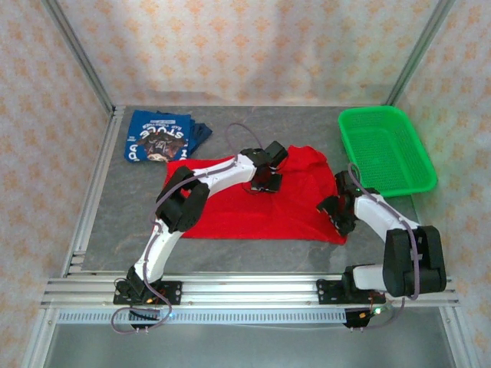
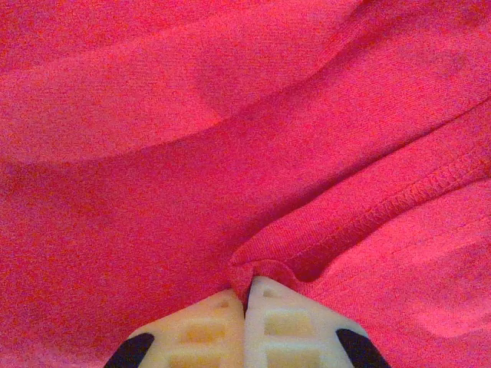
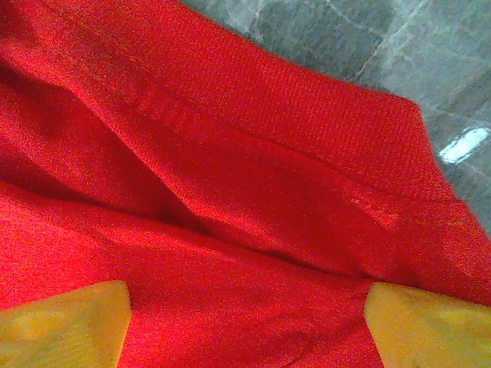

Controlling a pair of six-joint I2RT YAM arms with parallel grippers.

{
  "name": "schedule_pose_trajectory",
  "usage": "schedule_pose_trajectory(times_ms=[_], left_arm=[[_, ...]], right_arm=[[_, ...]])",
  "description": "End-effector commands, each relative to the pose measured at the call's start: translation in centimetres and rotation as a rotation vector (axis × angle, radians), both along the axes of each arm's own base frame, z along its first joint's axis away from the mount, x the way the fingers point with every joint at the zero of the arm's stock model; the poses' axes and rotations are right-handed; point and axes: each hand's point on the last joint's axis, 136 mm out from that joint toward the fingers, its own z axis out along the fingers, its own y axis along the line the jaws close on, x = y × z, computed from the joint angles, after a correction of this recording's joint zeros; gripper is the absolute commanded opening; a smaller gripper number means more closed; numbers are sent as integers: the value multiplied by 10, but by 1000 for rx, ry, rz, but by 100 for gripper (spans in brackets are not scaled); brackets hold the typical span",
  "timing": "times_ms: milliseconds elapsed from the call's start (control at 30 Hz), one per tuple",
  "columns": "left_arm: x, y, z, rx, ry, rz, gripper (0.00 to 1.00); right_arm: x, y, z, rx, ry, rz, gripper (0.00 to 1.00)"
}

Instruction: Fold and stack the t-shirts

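Pinching a red t-shirt [image 2: 192, 153] fold, left gripper [image 2: 245, 295] clamped tight, right gripper [image 3: 245, 322] spread wide over its edge

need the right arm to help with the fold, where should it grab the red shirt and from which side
Probably the ribbed band at the right end of the red shirt, from straight above: it is a thick raised edge beside the table, and the open right pincer hangs just inside it. The left pincer is shut on a fold nearer the middle.
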Motion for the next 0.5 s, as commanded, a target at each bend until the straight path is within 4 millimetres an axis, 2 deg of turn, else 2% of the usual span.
schedule_pose_trajectory(times_ms=[0,100,133,233,300,367,400,467], left_arm=[[13,14,18,8,-56,68,9],[15,18,27,12,-74,82,18],[16,22,36,18,-95,99,21],[21,36,75,-6,-176,158,46],[20,52,106,-13,-229,205,56],[14,77,135,-12,-268,261,68],[11,89,142,-16,-271,288,70],[0,120,138,-13,-230,353,73]], right_arm=[[-8,-10,-13,-46,53,-26,82],[-6,-12,-7,-59,38,-27,82],[-5,-13,-4,-63,33,-26,82],[-1,-17,13,-90,-1,-19,82],[3,-20,29,-105,-41,-13,83],[11,-18,51,-97,-109,8,84],[17,-14,62,-80,-157,25,85],[32,1,82,-4,-264,70,87]])
